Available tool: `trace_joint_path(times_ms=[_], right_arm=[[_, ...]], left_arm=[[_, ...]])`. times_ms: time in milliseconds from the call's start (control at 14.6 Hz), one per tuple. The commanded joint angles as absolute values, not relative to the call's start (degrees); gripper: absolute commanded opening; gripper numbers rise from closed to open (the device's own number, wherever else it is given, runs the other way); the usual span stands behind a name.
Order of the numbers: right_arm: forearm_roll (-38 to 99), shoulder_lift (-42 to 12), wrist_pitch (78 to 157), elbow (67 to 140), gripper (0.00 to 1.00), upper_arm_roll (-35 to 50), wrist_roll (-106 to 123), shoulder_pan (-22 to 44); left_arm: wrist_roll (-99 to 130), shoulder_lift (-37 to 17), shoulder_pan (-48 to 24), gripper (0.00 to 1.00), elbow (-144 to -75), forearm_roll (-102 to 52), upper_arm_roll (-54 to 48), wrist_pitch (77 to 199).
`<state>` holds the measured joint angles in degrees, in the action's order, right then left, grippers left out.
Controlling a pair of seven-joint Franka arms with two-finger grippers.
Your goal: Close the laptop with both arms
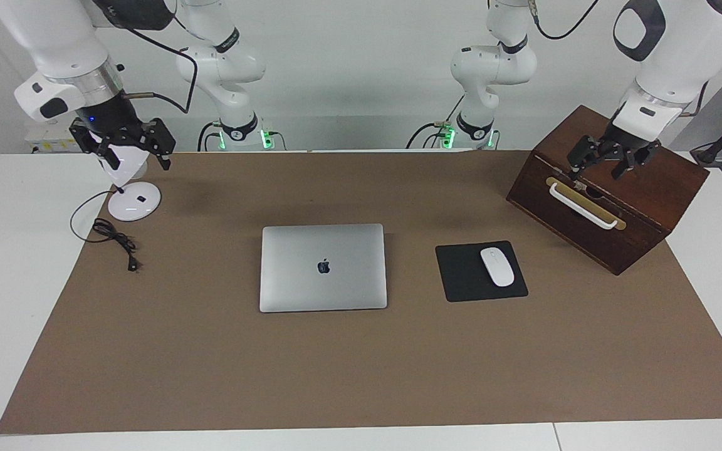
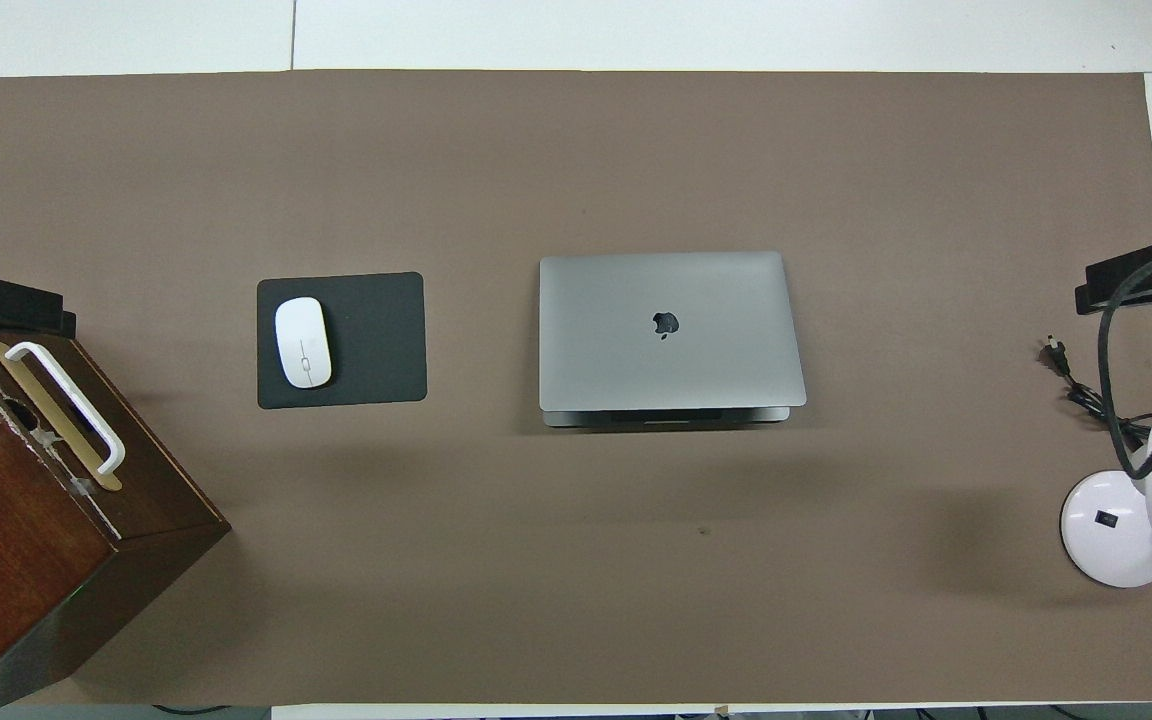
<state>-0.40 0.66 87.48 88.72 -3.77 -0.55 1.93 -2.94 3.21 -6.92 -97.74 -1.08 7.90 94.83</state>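
Silver laptop (image 1: pixel 323 267): lid down, apple logo up, flat at the middle of the brown mat (image 1: pixel 361 363) on the white desk (image 1: pixel 16 263).
Mouse pad (image 1: pixel 464 275): black, beside the laptop toward the left arm's end, carrying a white mouse (image 1: pixel 497 267).
Left tool (image 1: pixel 612 164): fingers spread wide, holding nothing, over the dark wooden box (image 1: pixel 649 188).
Right tool (image 1: pixel 124 145): fingers spread wide, holding nothing, over the white desk lamp (image 1: pixel 133 202).

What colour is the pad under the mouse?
Black: the flat rectangular mouse pad under the white oval mouse, clearest in the overhead view.
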Motion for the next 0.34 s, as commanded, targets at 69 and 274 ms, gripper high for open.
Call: trace_joint_path(times_ms=[69, 274], right_arm=[[-0.3, 2.2, 87.6, 90.5, 1.0, -3.8, 0.4, 1.3], [-0.4, 2.2, 87.7, 90.8, 1.0, -4.0, 0.9, 0.8]], left_arm=[[-2.7, 3.6, -6.1, 1.0, -97.4, -1.8, 7.5, 93.7], [-2.7, 3.6, -6.0, 1.0, -97.2, -1.8, 7.5, 93.6]])
